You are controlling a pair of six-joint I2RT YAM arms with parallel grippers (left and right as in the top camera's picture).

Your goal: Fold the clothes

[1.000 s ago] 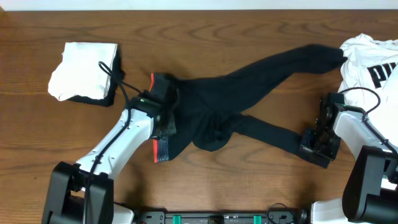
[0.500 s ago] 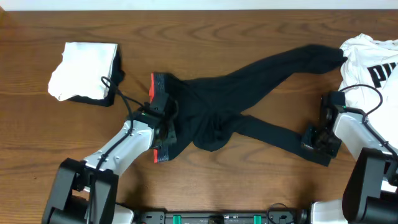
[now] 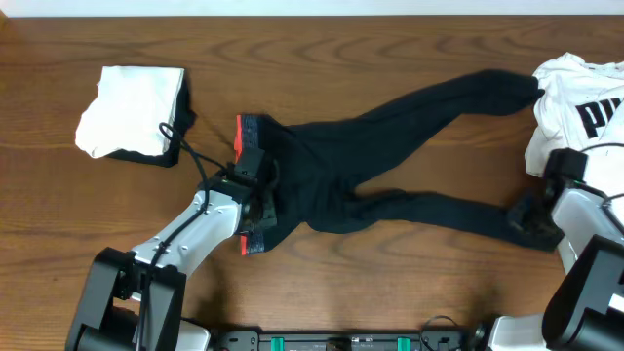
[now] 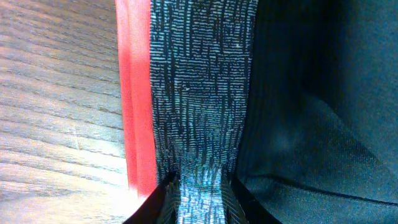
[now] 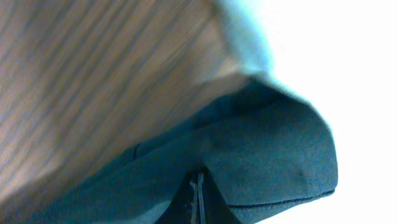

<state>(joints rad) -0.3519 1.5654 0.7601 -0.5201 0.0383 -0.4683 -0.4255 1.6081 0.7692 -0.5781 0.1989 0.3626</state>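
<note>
The black leggings (image 3: 390,127) lie spread on the table, with the red-orange waistband (image 3: 240,138) at the left. My left gripper (image 3: 258,191) is part open at the waistband; the left wrist view shows grey patterned band fabric (image 4: 199,93) between that gripper's fingers, beside the red edge (image 4: 137,93). My right gripper (image 3: 531,214) is shut on the end of the lower leg, which runs out straight to the right. In the right wrist view this gripper (image 5: 198,198) is shut on black cloth (image 5: 261,155). The upper leg reaches the white T-shirt (image 3: 575,97).
A white folded cloth (image 3: 132,109) on something dark lies at the back left. The T-shirt with black lettering is bunched at the right edge, close to my right arm. Bare wooden table (image 3: 390,292) shows in front of the leggings.
My right gripper has moved right, drawing the lower leg out straight. The left gripper has shifted slightly forward along the waistband and stayed part open.
</note>
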